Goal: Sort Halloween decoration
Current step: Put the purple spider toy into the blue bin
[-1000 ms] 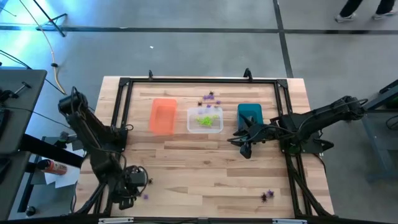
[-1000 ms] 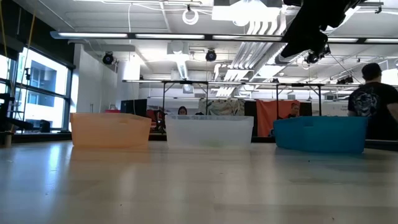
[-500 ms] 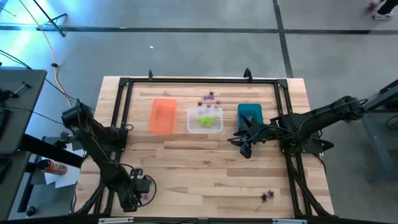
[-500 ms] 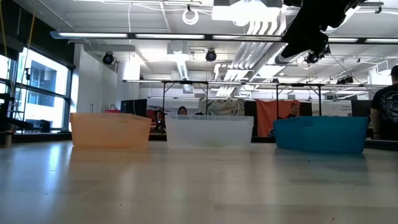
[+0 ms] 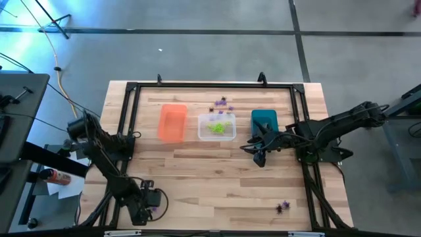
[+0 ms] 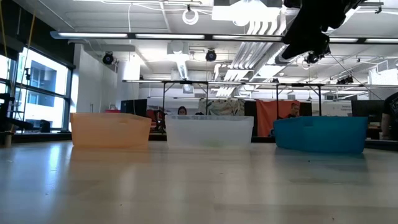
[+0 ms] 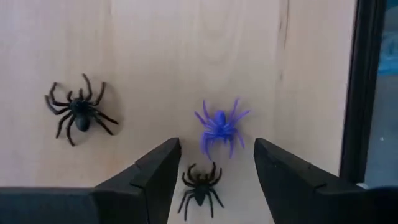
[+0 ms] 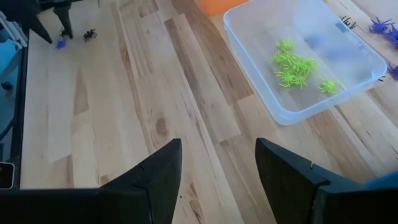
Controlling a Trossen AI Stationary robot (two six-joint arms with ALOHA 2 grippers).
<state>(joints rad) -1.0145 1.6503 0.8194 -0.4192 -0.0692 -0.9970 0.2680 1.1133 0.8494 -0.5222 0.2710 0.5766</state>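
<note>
High view, left arm: the left gripper (image 5: 152, 199) sits low in the lower left of the frame, near the table's front edge; a second ago it was a little further left and up, so it has come down over the small spiders there.
High view, bins: orange bin (image 5: 172, 122), clear bin (image 5: 217, 126) and teal bin (image 5: 264, 120) stand in a row at upper centre; lime green spiders (image 5: 216, 126) lie in the clear one.
High view, strays: a purple and black cluster (image 5: 222, 103) lies behind the clear bin; another pair (image 5: 282, 207) lies at lower right.
High view, right arm: the right gripper (image 5: 258, 155) hovers just below the teal bin, unmoved.
Low view: the three bins stand in a row across the middle; a dark arm shows at upper right.
Left wrist view: fingers part open and empty, having just opened from clenched; the purple spider (image 7: 220, 126) and a small black spider (image 7: 199, 186) lie between them, a larger black spider (image 7: 78, 114) at left.
Meaning: probably lined up to pick one spider; nothing grasped yet.
Right wrist view: fingers parted, holding nothing, above bare wood (image 8: 155, 124).
</note>
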